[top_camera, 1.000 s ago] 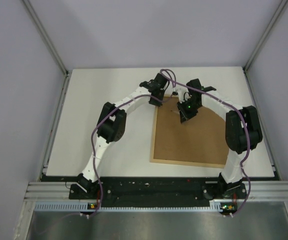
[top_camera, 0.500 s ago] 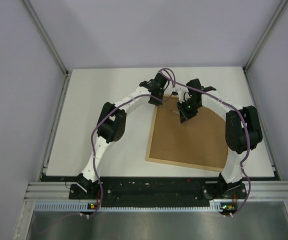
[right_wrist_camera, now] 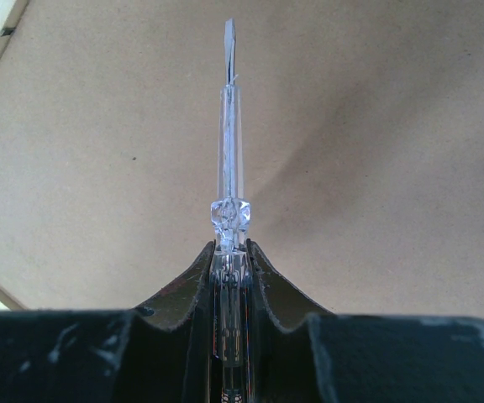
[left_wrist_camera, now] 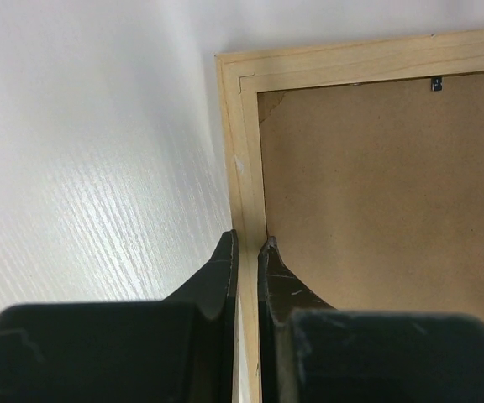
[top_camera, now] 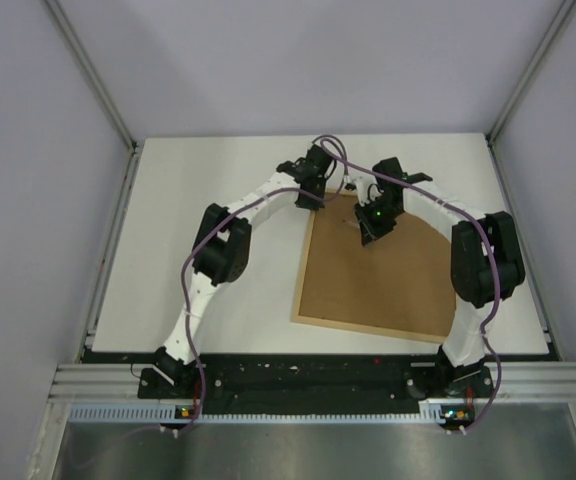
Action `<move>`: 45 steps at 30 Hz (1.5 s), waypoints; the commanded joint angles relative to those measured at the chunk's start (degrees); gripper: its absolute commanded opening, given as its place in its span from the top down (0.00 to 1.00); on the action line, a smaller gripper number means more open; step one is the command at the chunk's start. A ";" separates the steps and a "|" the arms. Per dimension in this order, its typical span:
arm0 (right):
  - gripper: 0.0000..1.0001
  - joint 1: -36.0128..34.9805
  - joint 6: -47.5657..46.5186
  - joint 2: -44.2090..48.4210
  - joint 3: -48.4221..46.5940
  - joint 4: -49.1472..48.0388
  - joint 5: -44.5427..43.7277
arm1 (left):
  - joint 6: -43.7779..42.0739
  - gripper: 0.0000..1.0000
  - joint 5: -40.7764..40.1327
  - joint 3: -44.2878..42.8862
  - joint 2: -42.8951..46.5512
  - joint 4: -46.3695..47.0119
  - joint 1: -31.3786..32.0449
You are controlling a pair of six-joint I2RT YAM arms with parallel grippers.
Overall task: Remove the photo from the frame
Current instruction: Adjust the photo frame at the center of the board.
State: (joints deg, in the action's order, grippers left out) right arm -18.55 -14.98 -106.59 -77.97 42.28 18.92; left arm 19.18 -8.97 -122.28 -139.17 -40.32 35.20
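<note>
Lying face down on the desk (top_camera: 198, 180), the frame (top_camera: 378, 275) shows only its brown back (left_wrist_camera: 376, 193); the photo must be hidden under it. The left hand (left_wrist_camera: 248, 250) pinches the wood edge near a corner. The right hand (right_wrist_camera: 229, 252) grips a clear screwdriver (right_wrist_camera: 229, 134). The frame looks stiff and light; hold its wood edge. The photo is likely thin and bendy.

Left end effector (left_wrist_camera: 250, 240) closed, right end effector (right_wrist_camera: 230, 245) apparently clamped; both extended forward, converging.
</note>
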 commanded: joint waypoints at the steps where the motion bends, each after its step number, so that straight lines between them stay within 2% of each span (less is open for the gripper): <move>1: 1.00 0.35 0.22 1.03 -0.16 -3.17 -4.31 | 4.02 1.00 2.29 2.74 1.27 -3.01 -1.19; 10: 1.00 5.71 1.71 0.24 -1.48 -3.70 -7.93 | 9.30 1.00 0.89 9.07 4.96 -3.37 -2.33; 13: 1.00 6.33 1.80 1.38 -1.21 -3.52 -8.11 | 9.91 0.72 -0.69 8.90 6.89 -3.46 -2.42; 15: 1.00 6.68 1.80 2.60 -1.13 -3.17 -8.02 | 9.65 0.57 -1.22 9.25 9.35 -2.14 -2.85; 19: 1.00 7.12 1.45 6.29 -1.22 -1.68 -7.58 | 6.59 0.42 0.44 10.92 13.75 4.88 -4.61; 22: 1.00 7.12 1.10 10.24 -0.87 -0.54 -6.53 | -1.56 0.32 3.15 8.64 13.32 8.84 -5.40; 24: 1.00 7.21 1.10 12.62 -0.25 -0.45 -5.56 | -5.72 0.29 5.63 6.80 11.91 11.30 -5.93; 26: 1.00 7.21 1.18 14.47 0.36 -0.53 -4.51 | -9.76 0.28 14.91 5.83 10.25 13.77 -6.98; 29: 1.00 7.21 0.40 16.75 1.94 -0.97 -3.01 | -15.55 0.28 22.83 1.36 6.47 14.30 -7.34; 36: 1.00 7.30 -0.84 19.40 3.00 -2.47 -3.01 | -30.23 0.25 33.39 -7.35 -1.44 11.14 -6.99; 40: 1.00 7.47 -1.10 20.27 3.35 -2.56 -2.57 | -38.23 0.17 36.04 -8.50 -3.12 9.38 -6.81; 45: 1.00 7.56 -1.19 21.94 4.32 -2.64 -1.69 | -44.31 0.13 29.73 -8.85 -4.96 9.38 -5.58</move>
State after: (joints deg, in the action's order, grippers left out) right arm -11.46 -15.33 -88.62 -73.91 41.30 15.27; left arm -16.19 22.63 -128.29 -143.59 -31.07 28.71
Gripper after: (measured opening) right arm 0.149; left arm 0.861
